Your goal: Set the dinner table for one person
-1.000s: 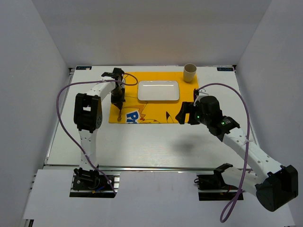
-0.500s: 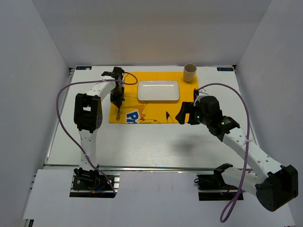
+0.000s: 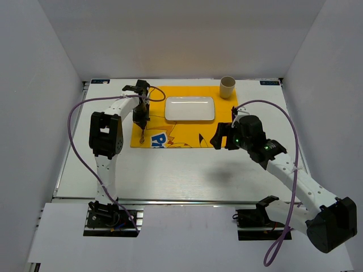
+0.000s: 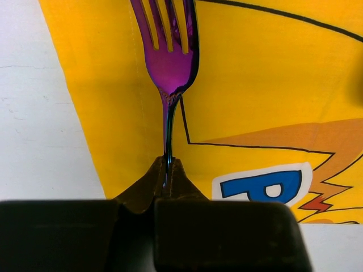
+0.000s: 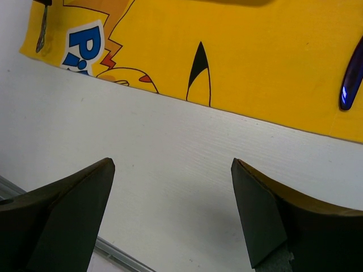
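Note:
The dinner table (image 3: 187, 170) is the large white top with a metal rail edge. On it lies a yellow cartoon-printed mat (image 3: 184, 133) with a white rectangular plate (image 3: 190, 109). My left gripper (image 3: 140, 118) is shut on the thin handle of an iridescent purple fork (image 4: 168, 62), above the mat's left strip, tines pointing away from the jaws. In the left wrist view the left gripper (image 4: 168, 165) pinches the handle edge-on. My right gripper (image 3: 218, 140) is open and empty over the mat's front right corner; in its wrist view the right gripper (image 5: 170, 175) hangs above bare table.
A tan paper cup (image 3: 227, 86) stands at the back right, on the mat's corner. A dark blue utensil (image 5: 351, 76) lies on the mat's right part. The table's metal rail (image 5: 113, 249) runs along the near edge. White walls enclose three sides.

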`<action>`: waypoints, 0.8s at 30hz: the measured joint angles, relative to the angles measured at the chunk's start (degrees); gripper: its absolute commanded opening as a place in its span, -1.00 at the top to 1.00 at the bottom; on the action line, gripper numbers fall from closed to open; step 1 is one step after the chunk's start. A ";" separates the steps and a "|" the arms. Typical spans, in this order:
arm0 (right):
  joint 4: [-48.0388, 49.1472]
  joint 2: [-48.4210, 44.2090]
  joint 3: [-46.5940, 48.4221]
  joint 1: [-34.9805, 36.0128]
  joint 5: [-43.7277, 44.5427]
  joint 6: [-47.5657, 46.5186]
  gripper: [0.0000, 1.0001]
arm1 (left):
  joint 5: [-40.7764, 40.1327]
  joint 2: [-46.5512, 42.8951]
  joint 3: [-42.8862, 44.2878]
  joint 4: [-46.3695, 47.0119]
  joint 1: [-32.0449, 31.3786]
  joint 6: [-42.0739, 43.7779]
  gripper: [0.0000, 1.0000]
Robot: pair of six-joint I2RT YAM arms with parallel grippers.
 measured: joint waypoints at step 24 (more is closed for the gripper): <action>0.35 0.20 -1.29 0.09 -0.42 -0.22 -0.79 | -1.92 2.47 0.00 -0.74 -0.83 -1.49 0.35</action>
